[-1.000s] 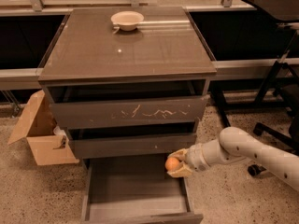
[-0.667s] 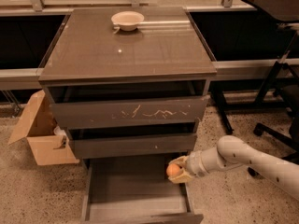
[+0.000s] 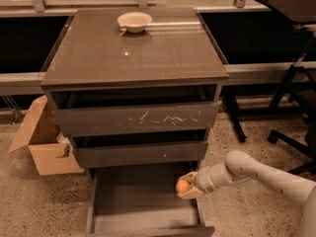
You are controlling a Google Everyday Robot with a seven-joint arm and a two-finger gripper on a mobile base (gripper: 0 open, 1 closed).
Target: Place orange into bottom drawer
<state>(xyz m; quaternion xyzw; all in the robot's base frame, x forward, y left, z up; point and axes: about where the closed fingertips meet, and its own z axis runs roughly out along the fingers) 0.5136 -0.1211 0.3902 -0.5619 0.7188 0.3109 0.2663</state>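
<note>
Tool (image 3: 186, 187) is clamping the orange (image 3: 182, 185) between its fingers and hovering over the right-hand side of the pulled-out bottom drawer (image 3: 140, 201), just above the drawer's bare grey inside. Its arm (image 3: 256, 174) is reaching in from the right. A white bowl (image 3: 134, 21) is sitting at the back of the tabletop (image 3: 133, 58), and a cardboard box (image 3: 42, 144) is lying at the far left.

My one camera sits high, facing down at the cabinet (image 3: 133, 120) front. The tool (image 3: 186, 187), clasping the orange (image 3: 182, 185), shows low right, the tabletop (image 3: 148, 53) well beyond it.
</note>
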